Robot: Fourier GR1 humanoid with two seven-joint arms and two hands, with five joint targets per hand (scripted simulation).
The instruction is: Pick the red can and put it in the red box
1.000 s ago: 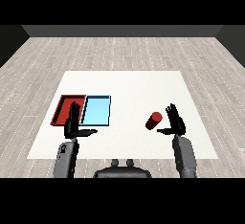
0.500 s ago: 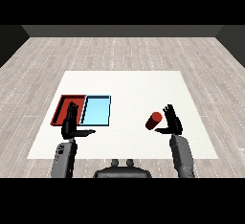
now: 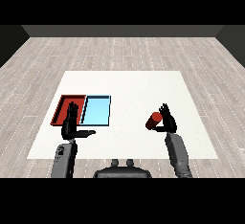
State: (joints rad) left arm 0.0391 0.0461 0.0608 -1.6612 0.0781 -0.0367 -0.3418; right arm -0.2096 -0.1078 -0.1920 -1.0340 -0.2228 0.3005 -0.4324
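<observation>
You have barely begun: your right hand (image 3: pixel 167 121), fingers spread, stands just right of the can (image 3: pixel 154 121) without grasping it, your left hand (image 3: pixel 72 124) hangs open, and the red tray (image 3: pixel 62 107) awaits beyond it.

The red can (image 3: pixel 154 121) stands on the white table (image 3: pixel 129 86), well right of the light blue tray (image 3: pixel 96 111). The right hand (image 3: pixel 168 121) touches its right side, fingers straight. The left hand (image 3: pixel 72 125), open, overlaps the red tray (image 3: pixel 64 107), just left of the blue one.
</observation>
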